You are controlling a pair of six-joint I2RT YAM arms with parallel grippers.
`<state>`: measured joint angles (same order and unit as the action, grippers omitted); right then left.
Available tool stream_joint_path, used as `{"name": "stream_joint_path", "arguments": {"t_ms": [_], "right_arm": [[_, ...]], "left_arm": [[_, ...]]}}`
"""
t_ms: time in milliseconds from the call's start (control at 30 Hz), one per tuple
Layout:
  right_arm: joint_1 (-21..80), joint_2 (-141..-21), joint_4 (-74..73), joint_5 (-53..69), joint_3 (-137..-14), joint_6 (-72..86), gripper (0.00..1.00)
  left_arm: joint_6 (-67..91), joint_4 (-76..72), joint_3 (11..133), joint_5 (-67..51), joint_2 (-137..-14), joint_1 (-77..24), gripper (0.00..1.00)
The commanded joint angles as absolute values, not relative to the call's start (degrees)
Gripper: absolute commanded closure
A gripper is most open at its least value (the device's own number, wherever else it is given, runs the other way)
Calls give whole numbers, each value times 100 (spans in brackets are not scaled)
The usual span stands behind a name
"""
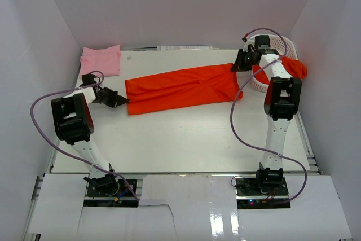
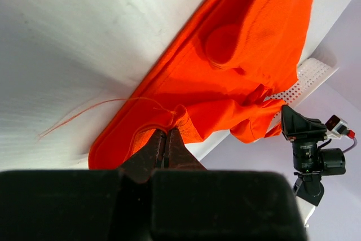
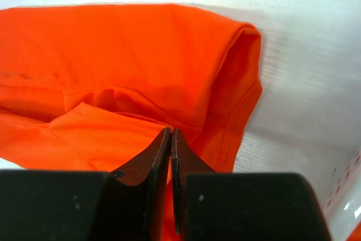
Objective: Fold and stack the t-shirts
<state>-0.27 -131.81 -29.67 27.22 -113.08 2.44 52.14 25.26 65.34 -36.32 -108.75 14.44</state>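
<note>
two ends of the orange t-shirt (image 1: 181, 89) are clamped by left end effector (image 1: 126, 103) and right end effector (image 1: 233, 67)

Items in view are tallying as follows. Orange-red t-shirts are numbering two: the spread orange-red t-shirt (image 1: 180, 90) on the worktop (image 1: 186, 139) and the second orange-red t-shirt (image 1: 296, 67) at the white basket (image 1: 284, 41). Pink t-shirt (image 1: 101, 60): one. Baskets: one. Arms are numbering two, each carrying one gripper: left gripper (image 1: 126, 103), right gripper (image 1: 234, 67).

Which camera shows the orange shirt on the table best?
The top external view: the orange shirt shows whole. The left wrist view shows it foreshortened from one end, the right wrist view only the other end.
</note>
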Motion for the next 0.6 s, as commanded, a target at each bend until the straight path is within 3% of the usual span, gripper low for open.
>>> {"name": "stream_joint_path", "arguments": {"t_ms": [0, 567], "right_arm": [[-9, -13324, -2725, 2856, -11820, 193, 90], [246, -13746, -2453, 2927, -12261, 237, 87]], "left_arm": [[5203, 2487, 6785, -3542, -10846, 1424, 100], [5212, 2505, 7136, -3489, -11021, 1397, 100]]}}
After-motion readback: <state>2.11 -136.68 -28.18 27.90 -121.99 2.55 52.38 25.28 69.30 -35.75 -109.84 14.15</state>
